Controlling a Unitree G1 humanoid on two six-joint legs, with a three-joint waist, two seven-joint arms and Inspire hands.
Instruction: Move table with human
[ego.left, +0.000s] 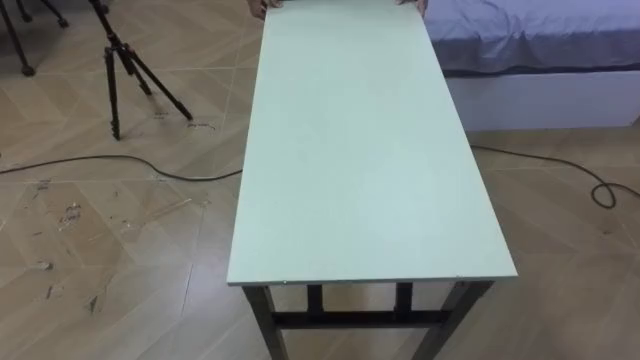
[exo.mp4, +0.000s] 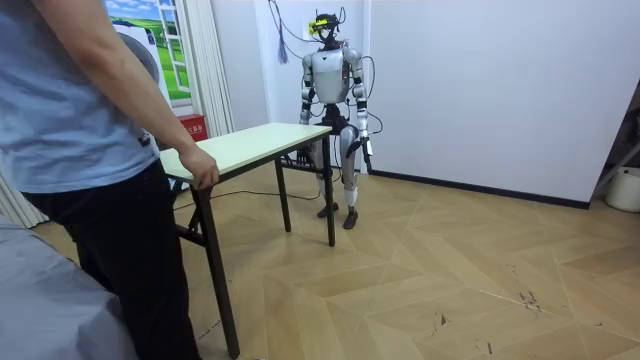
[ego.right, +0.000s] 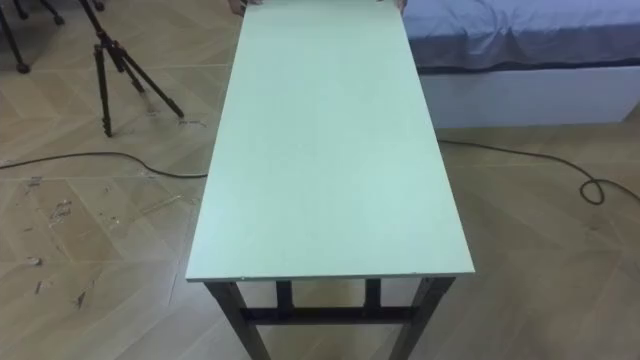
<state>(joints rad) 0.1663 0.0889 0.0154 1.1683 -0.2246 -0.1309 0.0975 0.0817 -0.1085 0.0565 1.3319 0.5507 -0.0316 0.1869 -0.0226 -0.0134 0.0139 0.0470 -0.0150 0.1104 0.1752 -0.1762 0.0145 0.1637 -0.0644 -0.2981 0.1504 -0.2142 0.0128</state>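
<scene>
A long table with a pale green top and dark metal legs stretches away from me; its near short edge lies low in my view. I stand upright at that end, arms hanging at my sides. My left hand hangs beside my hip, off the table. My right arm drops behind the table's corner, its hand hidden. At the far end a person stands and grips the edge with a hand; their fingertips show at the far corners.
A black tripod stands on the wooden floor left of the table, with a dark cable running under it. A bed with a purple cover sits at the far right, another cable beside it. A white wall is behind me.
</scene>
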